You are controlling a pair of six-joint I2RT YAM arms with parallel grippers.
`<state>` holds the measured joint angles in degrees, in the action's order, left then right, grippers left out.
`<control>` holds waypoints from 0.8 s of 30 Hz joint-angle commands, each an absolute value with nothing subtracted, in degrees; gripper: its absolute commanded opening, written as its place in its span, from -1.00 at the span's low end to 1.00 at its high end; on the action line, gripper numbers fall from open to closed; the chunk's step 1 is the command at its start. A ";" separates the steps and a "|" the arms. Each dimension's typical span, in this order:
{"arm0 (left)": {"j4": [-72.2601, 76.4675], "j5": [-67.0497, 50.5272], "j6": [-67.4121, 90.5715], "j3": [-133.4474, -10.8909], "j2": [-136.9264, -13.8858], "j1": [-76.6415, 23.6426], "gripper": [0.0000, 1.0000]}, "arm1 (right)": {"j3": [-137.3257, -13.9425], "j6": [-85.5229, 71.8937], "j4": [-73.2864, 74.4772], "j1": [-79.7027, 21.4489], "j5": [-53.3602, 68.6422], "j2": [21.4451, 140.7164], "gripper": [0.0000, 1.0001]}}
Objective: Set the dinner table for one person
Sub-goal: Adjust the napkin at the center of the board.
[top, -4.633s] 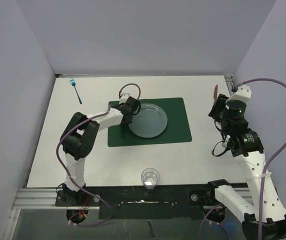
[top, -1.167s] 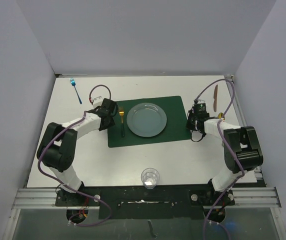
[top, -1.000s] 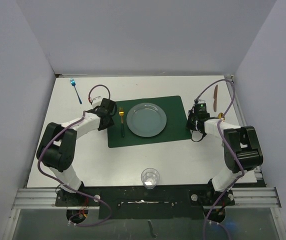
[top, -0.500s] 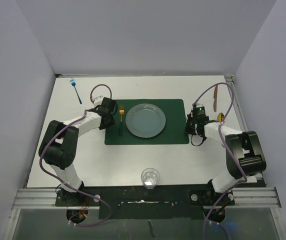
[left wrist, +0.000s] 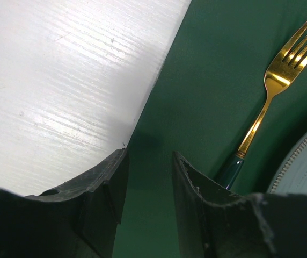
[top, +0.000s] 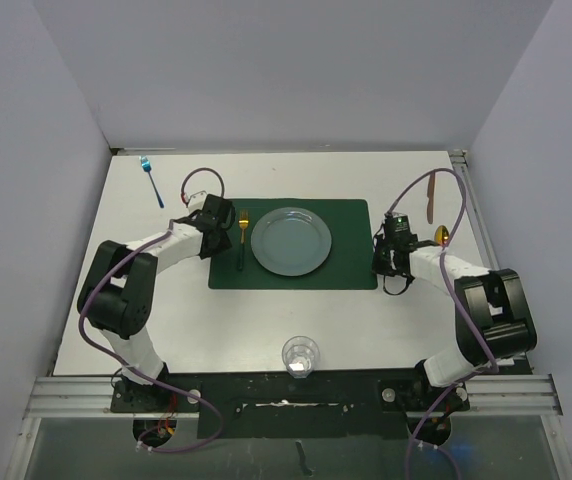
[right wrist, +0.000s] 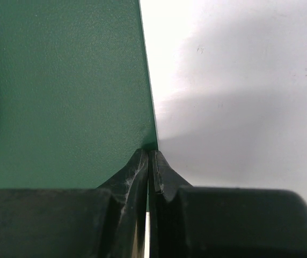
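Observation:
The dark green placemat (top: 351,262) lies square on the white dinner table (top: 161,312), with a grey plate (top: 291,241) in its middle and a gold fork (top: 242,235) to the plate's left. My left gripper (top: 222,238) stands open low over the mat's left edge. In the left wrist view, that gripper (left wrist: 148,158) has only placemat (left wrist: 212,70) between its fingers, and the fork (left wrist: 266,105) and plate rim (left wrist: 304,166) lie ahead to the right. My right gripper (top: 379,258) is shut, its tips (right wrist: 149,152) resting right at the placemat's (right wrist: 62,80) right edge.
A clear glass (top: 300,355) stands near the front edge. A blue utensil (top: 152,180) lies at the far left corner. A brown knife (top: 431,195) and a gold spoon (top: 443,236) lie at the far right, beside the side rail.
The placemat with plate and fork has slid a little left and turned from slightly tilted to square. The right gripper came down to the mat's right edge; the right arm's elbow swung outward.

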<state>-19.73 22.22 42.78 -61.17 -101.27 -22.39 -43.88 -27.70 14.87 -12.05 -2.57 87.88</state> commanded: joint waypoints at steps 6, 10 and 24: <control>-18.14 25.46 43.47 -61.42 -93.94 -21.63 -0.26 | -49.54 -26.40 17.23 -12.19 -3.96 86.25 -1.00; -17.80 25.26 42.98 -61.25 -89.98 -21.27 -0.26 | -51.70 -25.71 18.13 -12.19 -4.62 84.12 -0.99; -14.24 15.96 42.83 -55.27 -91.52 -21.23 -0.32 | -52.45 -26.36 16.76 -12.17 -3.71 87.19 -0.98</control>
